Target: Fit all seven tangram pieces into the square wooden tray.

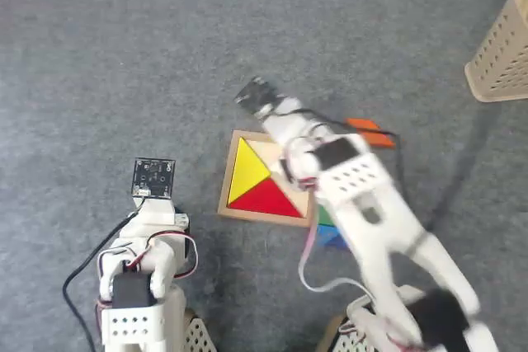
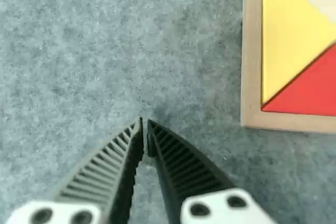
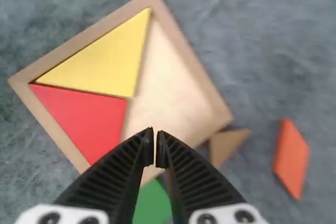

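The square wooden tray point(image 1: 232, 204) lies mid-table, holding a yellow triangle point(image 1: 246, 172) and a red triangle point(image 1: 268, 198). My right arm point(image 1: 351, 175) stretches over the tray's right half. Its gripper point(image 3: 155, 134) is shut and empty, hovering above the tray's bare wood point(image 3: 170, 90) beside the red triangle point(image 3: 79, 116) and yellow triangle point(image 3: 105, 61). Outside the tray lie a tan triangle point(image 3: 227, 142), an orange parallelogram point(image 3: 290, 157) and a green piece point(image 3: 151, 208). My left gripper point(image 2: 145, 125) is shut over carpet, left of the tray point(image 2: 251, 51).
Grey carpet covers the table. The orange piece point(image 1: 370, 132) sits right of the tray; green point(image 1: 326, 217) and blue point(image 1: 332, 237) pieces peek out beneath the right arm. A beige basket point(image 1: 503, 47) stands at the far right. The left arm's base point(image 1: 140, 286) is near the front.
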